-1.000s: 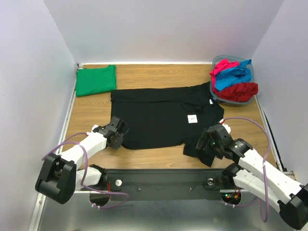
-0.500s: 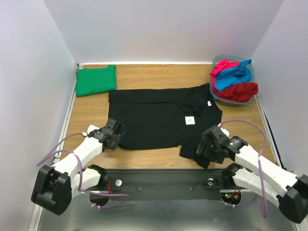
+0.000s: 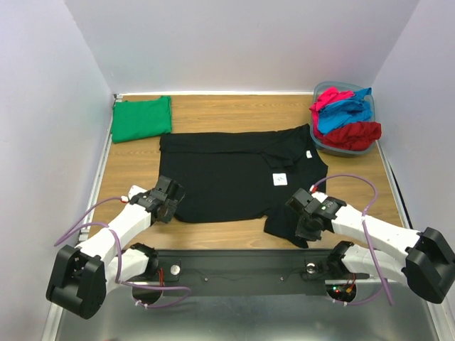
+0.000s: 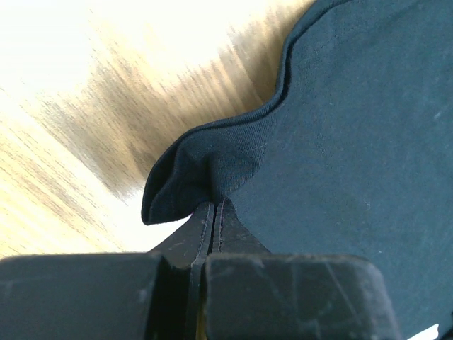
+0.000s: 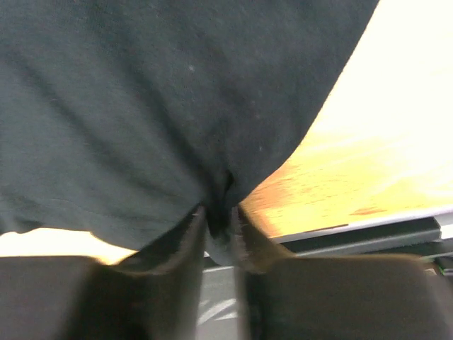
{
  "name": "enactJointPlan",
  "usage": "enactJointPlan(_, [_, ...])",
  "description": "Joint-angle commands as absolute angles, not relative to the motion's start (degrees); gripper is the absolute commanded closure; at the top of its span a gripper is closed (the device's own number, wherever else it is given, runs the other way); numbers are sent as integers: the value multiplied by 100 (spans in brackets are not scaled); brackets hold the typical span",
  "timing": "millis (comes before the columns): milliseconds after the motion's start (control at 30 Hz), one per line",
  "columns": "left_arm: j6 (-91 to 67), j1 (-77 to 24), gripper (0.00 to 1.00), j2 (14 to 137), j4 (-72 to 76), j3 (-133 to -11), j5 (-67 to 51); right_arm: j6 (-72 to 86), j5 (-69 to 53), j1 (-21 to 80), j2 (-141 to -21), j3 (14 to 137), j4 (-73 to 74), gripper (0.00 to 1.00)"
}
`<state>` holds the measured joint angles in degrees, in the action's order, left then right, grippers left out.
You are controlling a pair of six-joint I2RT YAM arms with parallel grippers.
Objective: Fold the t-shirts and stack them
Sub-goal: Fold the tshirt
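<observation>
A black t-shirt with a small white label lies spread on the wooden table. My left gripper is shut on its near left corner; in the left wrist view the cloth bunches up at the closed fingertips of that gripper. My right gripper is at the near right sleeve. The right wrist view shows black cloth pinched between the nearly closed jaws of the right gripper. A folded green t-shirt lies at the far left.
A grey-blue tub at the far right holds crumpled pink, blue and red t-shirts. White walls close in the table on three sides. The black base rail runs along the near edge.
My right gripper moved down onto the near right sleeve and closed from wide open onto the cloth. The left gripper, still shut, drew its corner slightly left, and the shirt shifted with it.
</observation>
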<state>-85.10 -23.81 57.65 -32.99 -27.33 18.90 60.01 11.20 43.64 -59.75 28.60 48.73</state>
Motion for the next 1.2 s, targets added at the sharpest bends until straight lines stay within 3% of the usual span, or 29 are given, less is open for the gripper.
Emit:
enactJointPlan(0, [-8385,-2312,100,5704,-3375,-2681,2030,6056,1353,4474,-6056,2935,4658,81])
enactJointPlan(33, [-8341,-2303,100,5713,-3384,-2707,2039,5960,1414,4474,-6030,3049,4676,90])
enactJointPlan(167, [-8210,-2303,100,5748,-3375,-2760,1934,5819,1678,4474,-5889,3356,4798,100])
enactJointPlan(867, [-7375,-1917,100,6381,-3340,-4043,1942,4967,3550,4043,-6942,5861,4861,100])
enactJointPlan(1167, [-6839,-1398,100,6951,-2849,-4499,1837,4000,3024,3006,-7602,6565,3894,100])
